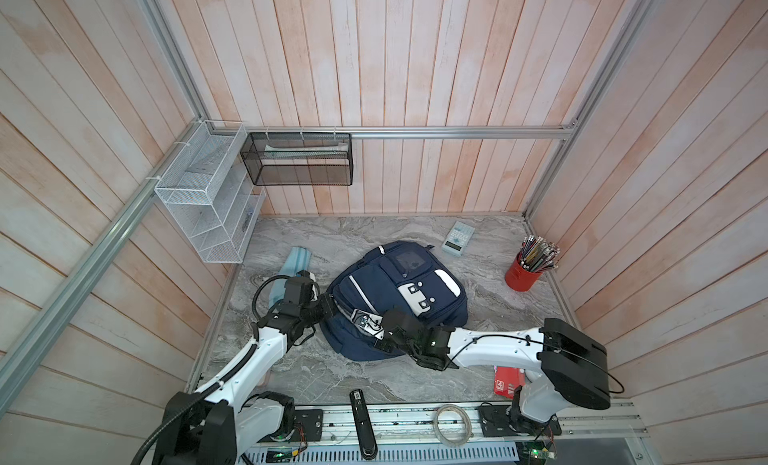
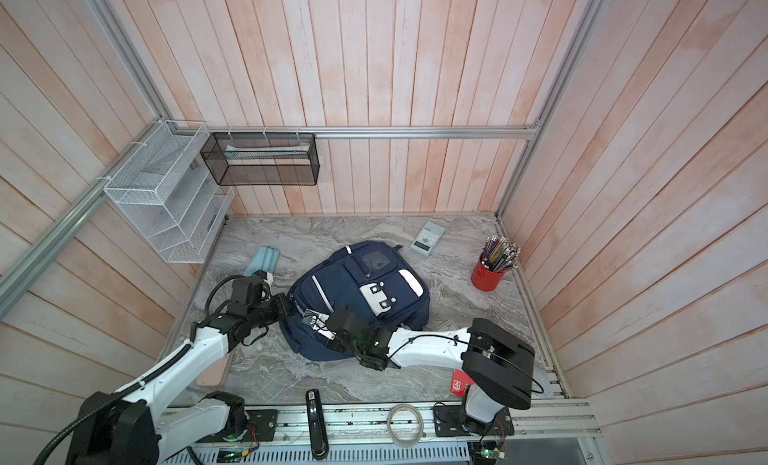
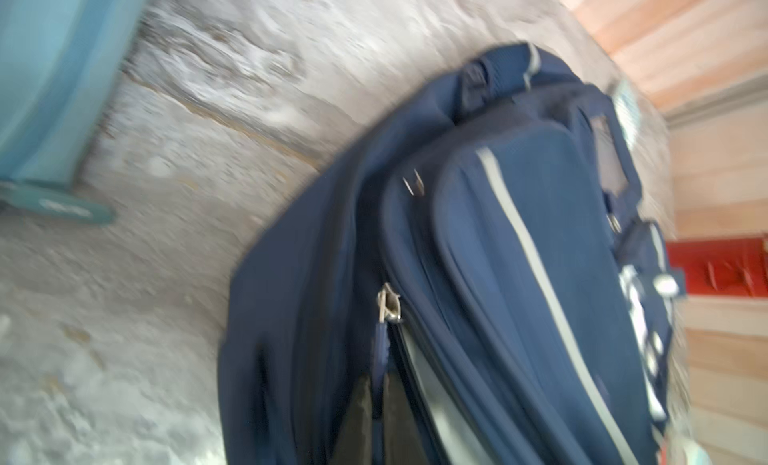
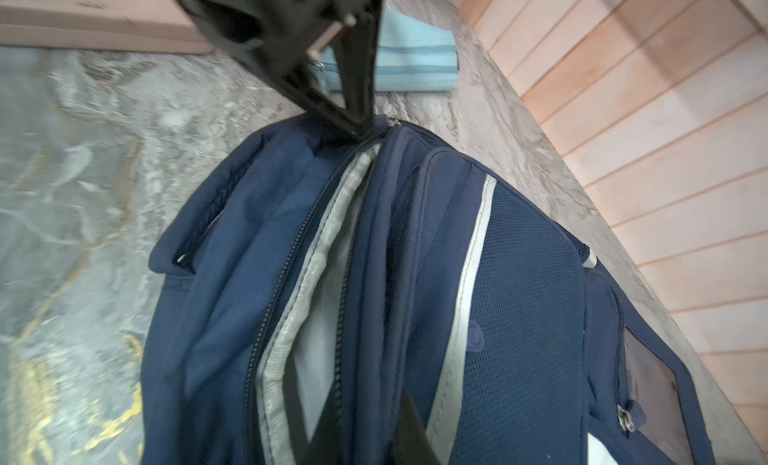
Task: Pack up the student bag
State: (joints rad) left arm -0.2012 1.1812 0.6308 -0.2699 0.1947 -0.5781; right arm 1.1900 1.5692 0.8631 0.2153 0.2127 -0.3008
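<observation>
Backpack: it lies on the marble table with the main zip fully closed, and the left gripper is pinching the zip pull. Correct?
Not quite. The main zip is partly open: the right wrist view shows its teeth parted over grey lining. The rest holds: the backpack lies on the marble table, and the left gripper pinches the zip pull.

1. Both top views are bright, with soft shadows.
2. The wall boards [image 1: 415, 47] bend at their edges.
3. The left wrist view is smeared and blurry.
4. The right wrist view is sharper.
</observation>
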